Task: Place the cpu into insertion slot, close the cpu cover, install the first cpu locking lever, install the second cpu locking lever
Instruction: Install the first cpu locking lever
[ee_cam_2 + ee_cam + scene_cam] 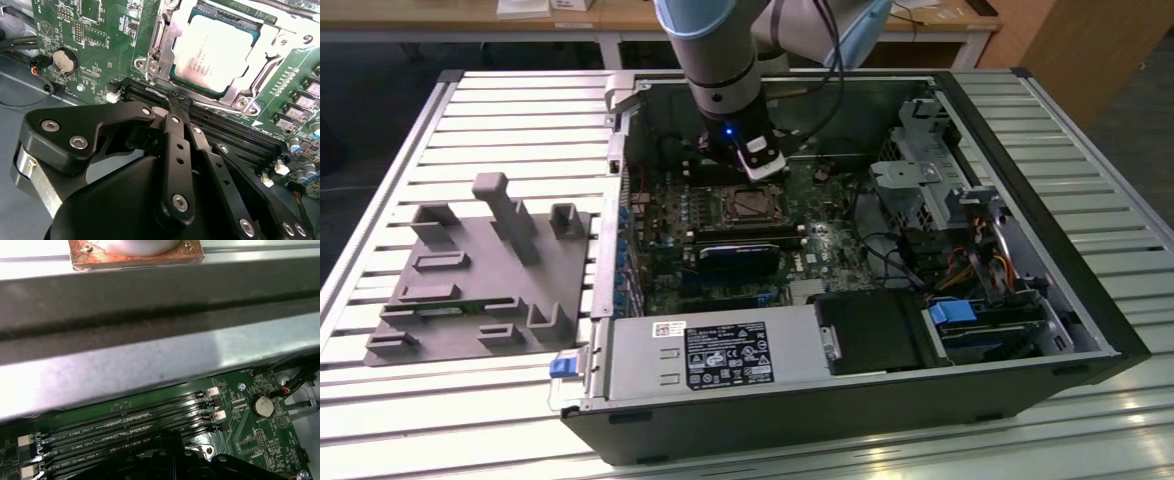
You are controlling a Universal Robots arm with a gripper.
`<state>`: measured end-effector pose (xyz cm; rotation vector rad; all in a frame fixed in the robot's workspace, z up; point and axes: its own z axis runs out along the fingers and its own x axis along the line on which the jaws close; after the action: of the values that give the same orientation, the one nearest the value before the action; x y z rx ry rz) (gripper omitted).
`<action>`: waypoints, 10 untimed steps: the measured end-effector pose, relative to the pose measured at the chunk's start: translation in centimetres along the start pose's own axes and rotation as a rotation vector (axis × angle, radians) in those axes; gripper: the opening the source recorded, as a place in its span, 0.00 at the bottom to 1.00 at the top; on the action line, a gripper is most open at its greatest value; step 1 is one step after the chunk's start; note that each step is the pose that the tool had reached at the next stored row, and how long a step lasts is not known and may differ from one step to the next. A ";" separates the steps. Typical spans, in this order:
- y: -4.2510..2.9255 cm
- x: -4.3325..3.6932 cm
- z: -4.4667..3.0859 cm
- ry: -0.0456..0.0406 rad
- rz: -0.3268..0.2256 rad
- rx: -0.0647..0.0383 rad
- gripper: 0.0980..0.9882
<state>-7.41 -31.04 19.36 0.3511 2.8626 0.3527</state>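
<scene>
One dull square cpu (215, 50) inside thin metal cpu cover (169, 40)

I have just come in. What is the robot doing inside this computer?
A robot arm reaches into an open computer case lying on a slatted table. The cpu sits in the insertion slot, and the cpu cover lies down over its edges. The gripper, fingers together, has its tip at a thin wire locking lever along the slot's edge, beside the memory slots.
</scene>
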 end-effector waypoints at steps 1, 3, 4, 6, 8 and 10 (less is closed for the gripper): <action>-0.01 0.00 0.06 -0.0001 0.000 0.000 0.01; -0.03 -0.02 0.16 -0.0004 -0.001 0.001 0.01; -0.03 -0.04 0.20 -0.0005 -0.001 0.002 0.01; -0.03 -0.08 0.25 -0.0011 -0.001 0.005 0.01; -0.03 -0.13 0.30 -0.0018 -0.002 0.008 0.01; -0.03 -0.17 0.36 -0.0023 -0.003 0.010 0.01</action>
<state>-7.16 -31.04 19.05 0.3492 2.8633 0.3367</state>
